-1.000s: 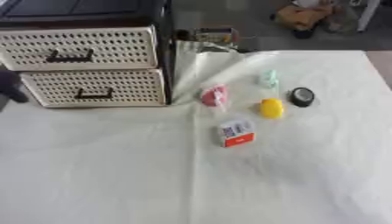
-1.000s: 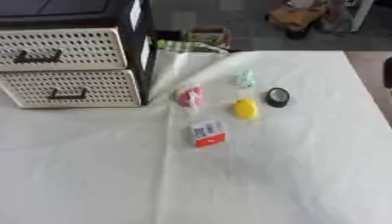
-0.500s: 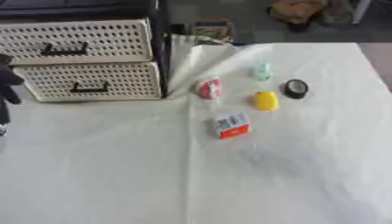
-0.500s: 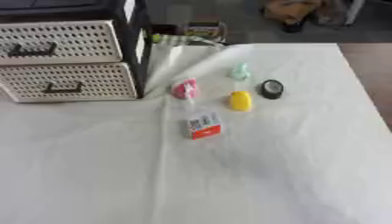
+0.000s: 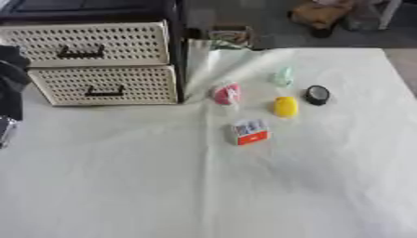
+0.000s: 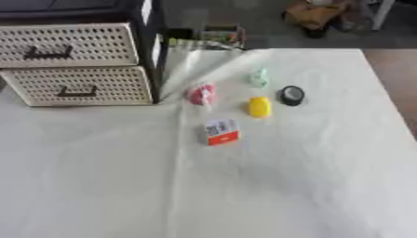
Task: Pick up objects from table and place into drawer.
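While both drawers sit closed in the cream perforated drawer unit [image 5: 97, 62] at the far left of the worktop [image 5: 204, 186], five small things lie spread on the white cloth to its right. Pink object [image 5: 226, 93] just beside the unit's lower drawer [image 5: 104, 85]; pale green object [image 5: 283, 76] farther back; black round object [image 5: 317, 95] to the right; yellow object [image 5: 285, 106] between pink and black, slightly nearer; red-and-white small box [image 5: 250, 132] nearest, apart from the rest. Left robot hand [image 5: 11, 81] dark at the left edge, before the drawers, touching nothing visible; fingers impossible to tell. Right robot hand out of sight.
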{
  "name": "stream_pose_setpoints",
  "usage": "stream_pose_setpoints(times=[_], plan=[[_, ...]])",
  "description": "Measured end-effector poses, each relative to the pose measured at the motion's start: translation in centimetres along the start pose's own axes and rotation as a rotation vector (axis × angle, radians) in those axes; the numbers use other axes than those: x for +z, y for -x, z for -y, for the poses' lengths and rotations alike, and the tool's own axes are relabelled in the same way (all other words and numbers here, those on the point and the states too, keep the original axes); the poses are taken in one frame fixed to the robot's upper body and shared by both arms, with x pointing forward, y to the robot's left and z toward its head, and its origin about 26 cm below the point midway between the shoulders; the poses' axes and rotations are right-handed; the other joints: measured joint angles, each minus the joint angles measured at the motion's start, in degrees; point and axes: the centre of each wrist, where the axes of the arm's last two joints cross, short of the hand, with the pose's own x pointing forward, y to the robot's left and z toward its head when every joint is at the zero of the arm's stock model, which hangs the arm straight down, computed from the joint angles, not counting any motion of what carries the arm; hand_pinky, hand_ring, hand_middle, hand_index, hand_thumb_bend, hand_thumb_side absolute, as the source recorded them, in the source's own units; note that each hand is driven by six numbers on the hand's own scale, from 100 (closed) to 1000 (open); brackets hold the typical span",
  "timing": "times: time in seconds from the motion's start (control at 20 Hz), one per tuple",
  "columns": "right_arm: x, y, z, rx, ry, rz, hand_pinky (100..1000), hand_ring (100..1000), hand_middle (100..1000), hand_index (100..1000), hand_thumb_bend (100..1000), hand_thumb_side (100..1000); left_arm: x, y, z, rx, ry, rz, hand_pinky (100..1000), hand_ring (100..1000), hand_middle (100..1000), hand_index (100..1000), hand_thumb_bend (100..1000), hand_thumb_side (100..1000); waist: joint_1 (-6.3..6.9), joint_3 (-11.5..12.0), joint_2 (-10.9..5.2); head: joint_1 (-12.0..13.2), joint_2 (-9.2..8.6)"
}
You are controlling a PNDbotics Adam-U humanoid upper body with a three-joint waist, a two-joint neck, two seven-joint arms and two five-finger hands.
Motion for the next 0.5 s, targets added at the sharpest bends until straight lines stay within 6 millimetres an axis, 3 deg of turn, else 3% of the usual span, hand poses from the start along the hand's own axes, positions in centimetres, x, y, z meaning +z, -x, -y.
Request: stream_pose_setpoints(times=[0.5], plan=[[0.0, 0.0, 0.0, 0.001, -0.004, -0.004, 771, 730, 552, 798, 434, 765, -2.8, -1.6, -4.4, -0.159, 0.274, -0.055, 449, 601, 673, 884, 105, 408, -0.25, 0.4, 0.24, -0.8, -1.57]])
